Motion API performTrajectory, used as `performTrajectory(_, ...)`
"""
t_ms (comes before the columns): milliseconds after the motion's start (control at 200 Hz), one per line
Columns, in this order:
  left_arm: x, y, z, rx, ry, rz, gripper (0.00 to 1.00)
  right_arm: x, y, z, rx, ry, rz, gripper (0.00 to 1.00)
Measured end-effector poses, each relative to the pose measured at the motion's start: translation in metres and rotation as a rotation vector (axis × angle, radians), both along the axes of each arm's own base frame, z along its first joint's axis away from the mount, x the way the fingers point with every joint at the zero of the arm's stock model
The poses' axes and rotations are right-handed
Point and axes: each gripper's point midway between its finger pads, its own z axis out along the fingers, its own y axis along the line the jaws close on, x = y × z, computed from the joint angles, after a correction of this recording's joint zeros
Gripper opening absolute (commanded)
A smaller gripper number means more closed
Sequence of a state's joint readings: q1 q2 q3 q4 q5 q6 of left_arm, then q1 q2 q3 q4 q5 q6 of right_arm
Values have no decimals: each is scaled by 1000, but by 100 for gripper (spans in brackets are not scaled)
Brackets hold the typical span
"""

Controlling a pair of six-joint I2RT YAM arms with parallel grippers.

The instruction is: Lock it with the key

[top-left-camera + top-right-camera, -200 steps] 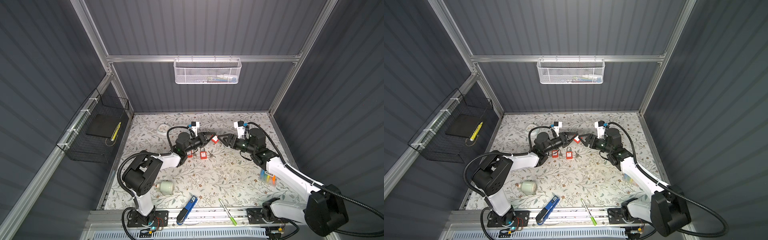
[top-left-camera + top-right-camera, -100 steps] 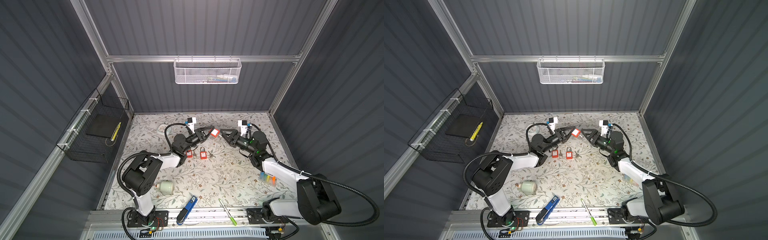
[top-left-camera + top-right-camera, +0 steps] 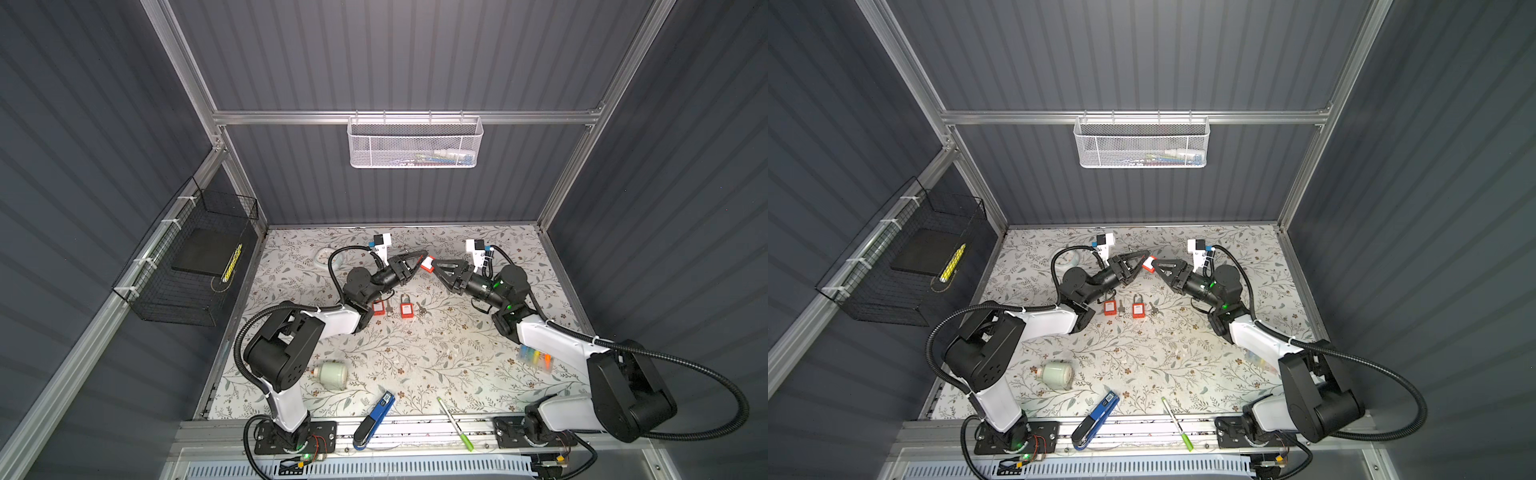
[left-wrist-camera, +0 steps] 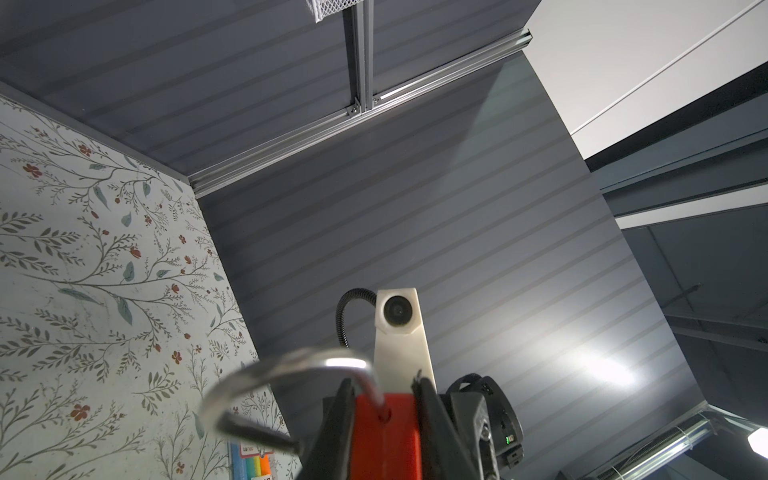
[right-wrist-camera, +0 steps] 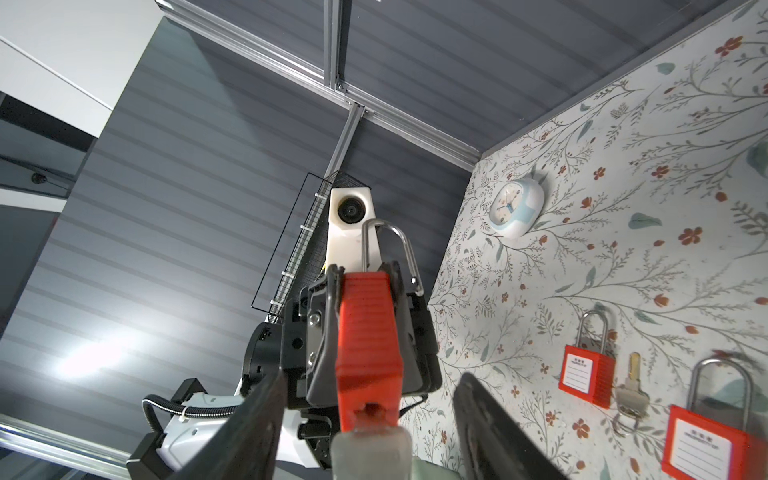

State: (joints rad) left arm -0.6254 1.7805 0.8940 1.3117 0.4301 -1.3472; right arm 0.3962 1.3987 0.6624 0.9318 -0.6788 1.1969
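The left gripper is clamped on the red padlock and holds it in the air above the table. Its shackle is sprung open, with 1 leg free. A pale key sits in the keyway, facing the right gripper, whose jaws stand apart either side of the key head, not touching it.

The step in hand looks like taking hold of the key. Next comes a square pinch on the head, the shackle pushed home, then a turn.

At about 7 o'clock of the held lock in both top views lie 2 spare padlocks, each with what looks like 1 loose key at its 3 o'clock. That makes 3 padlocks and 3 keys.
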Motion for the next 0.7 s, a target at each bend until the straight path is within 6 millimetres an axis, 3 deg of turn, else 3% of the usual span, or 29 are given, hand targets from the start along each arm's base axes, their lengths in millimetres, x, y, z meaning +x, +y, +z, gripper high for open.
performTrajectory(405,1,-1,-3,9,11,1,1,2,8,0,33,3,24,29)
performTrajectory(480,1,-1,-2,8,10,1,12,3,8,0,35,5,23,22)
performTrajectory(620,2,-1,-3,16,9,4,58,3,8,-1,27,-2,23,12)
performTrajectory(700,1,0,0,25,-9,9,72,3,9,-5,20,17,23,10)
